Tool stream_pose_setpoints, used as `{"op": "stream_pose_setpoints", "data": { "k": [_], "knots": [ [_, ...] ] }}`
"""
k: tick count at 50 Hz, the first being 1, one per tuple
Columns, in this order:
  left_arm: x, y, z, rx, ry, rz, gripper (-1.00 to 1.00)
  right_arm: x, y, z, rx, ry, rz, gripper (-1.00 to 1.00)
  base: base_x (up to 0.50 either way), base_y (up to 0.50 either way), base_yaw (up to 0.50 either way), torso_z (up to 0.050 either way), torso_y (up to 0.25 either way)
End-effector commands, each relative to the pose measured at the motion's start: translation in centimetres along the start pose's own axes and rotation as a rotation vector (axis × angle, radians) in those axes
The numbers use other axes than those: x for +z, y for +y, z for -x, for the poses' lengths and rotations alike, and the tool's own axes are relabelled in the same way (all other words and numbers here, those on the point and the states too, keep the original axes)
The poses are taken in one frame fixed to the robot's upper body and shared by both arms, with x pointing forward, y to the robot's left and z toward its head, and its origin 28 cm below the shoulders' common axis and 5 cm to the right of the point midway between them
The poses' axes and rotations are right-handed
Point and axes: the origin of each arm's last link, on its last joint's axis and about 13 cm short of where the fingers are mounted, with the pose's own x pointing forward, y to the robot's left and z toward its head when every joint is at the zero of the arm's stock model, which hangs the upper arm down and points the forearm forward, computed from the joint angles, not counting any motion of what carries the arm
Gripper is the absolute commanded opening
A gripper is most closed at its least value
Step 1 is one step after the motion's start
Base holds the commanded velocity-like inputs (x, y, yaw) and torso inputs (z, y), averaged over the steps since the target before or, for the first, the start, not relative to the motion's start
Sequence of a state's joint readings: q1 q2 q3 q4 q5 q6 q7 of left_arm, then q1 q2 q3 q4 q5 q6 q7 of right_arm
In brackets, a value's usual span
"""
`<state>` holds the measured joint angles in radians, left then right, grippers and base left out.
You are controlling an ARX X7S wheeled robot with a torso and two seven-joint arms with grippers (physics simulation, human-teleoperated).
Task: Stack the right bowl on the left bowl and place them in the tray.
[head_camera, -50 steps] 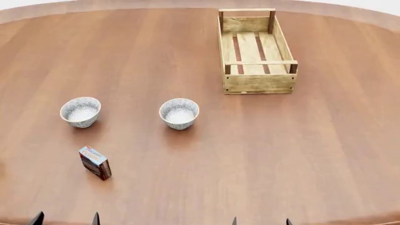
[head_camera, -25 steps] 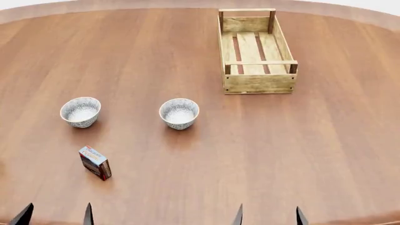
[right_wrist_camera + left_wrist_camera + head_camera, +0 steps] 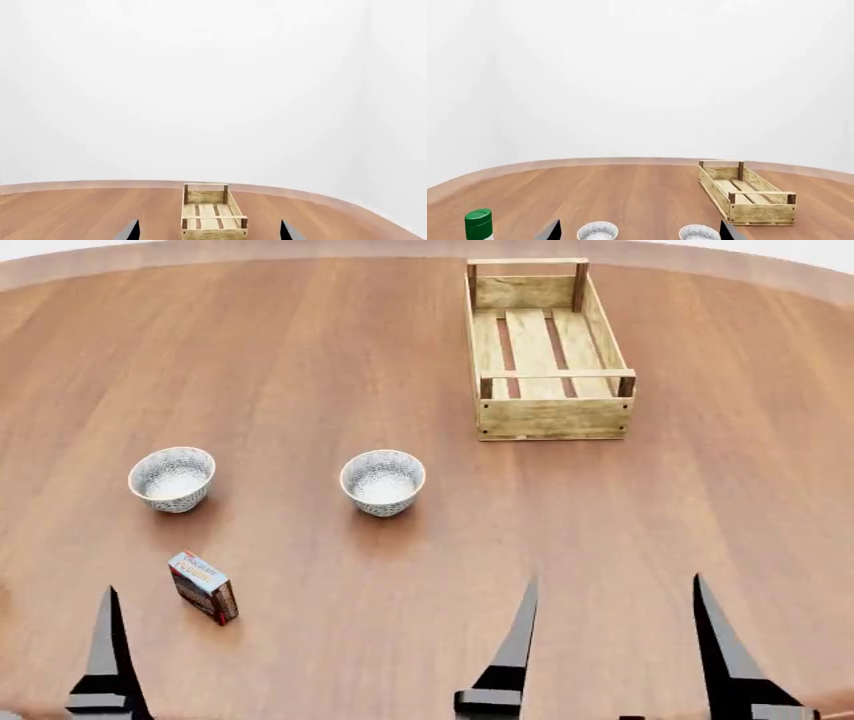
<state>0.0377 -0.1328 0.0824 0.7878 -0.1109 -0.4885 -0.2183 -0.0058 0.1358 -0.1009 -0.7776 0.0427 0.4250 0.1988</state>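
Right speckled ceramic bowl (image 3: 383, 481): likely rigid, slippery, breakable; pinch its rim.
Right gripper (image 3: 611, 640): jaws spread, empty.
Left gripper (image 3: 110, 645): jaws spread, empty.

We see a large round table (image 3: 334, 360) of reddish-brown wood, its grain running from near to far, filling almost the whole head view. Its curved far edge (image 3: 594, 162) shows as a paler band in both wrist views. Behind the table stands a plain white wall (image 3: 640, 75), smooth and bare, with a faint vertical corner on the left. A second faint corner shows in the wall on the right (image 3: 365, 100). The light is soft and even, casting only dim shadows on the tabletop.
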Motion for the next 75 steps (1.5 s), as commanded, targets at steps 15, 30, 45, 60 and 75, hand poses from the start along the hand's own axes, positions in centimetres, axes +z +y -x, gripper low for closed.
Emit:
{"op": "stream_pose_setpoints", "data": {
  "k": [15,30,45,60,75],
  "knots": [
    [3.9,0.2,1.3,-0.006,-0.131,0.04,1.0,3.3,-0.4,0.2,-0.021,-0.113,0.0,1.0,0.01,0.0,0.0,0.0,0.0],
    [4.3,0.3,1.7,-0.01,-0.148,0.041,1.0,3.6,-0.2,0.5,-0.011,-0.117,0.004,1.0,0.47,0.0,0.0,0.0,0.0],
    [4.7,0.4,1.9,-0.011,-0.143,0.053,1.0,4.0,-0.2,0.7,-0.013,-0.124,-0.001,1.0,0.5,0.0,0.0,0.0,0.0],
    [4.2,0.4,1.9,-0.017,-0.115,0.056,1.0,3.7,0.0,0.8,-0.009,-0.119,0.0,1.0,0.5,0.0,0.0,0.0,0.001],
    [4.2,0.0,1.8,-0.035,-0.101,0.062,1.0,3.7,-0.4,0.4,-0.028,-0.112,0.01,1.0,0.5,0.0,0.0,0.0,0.001]
  ]
}}
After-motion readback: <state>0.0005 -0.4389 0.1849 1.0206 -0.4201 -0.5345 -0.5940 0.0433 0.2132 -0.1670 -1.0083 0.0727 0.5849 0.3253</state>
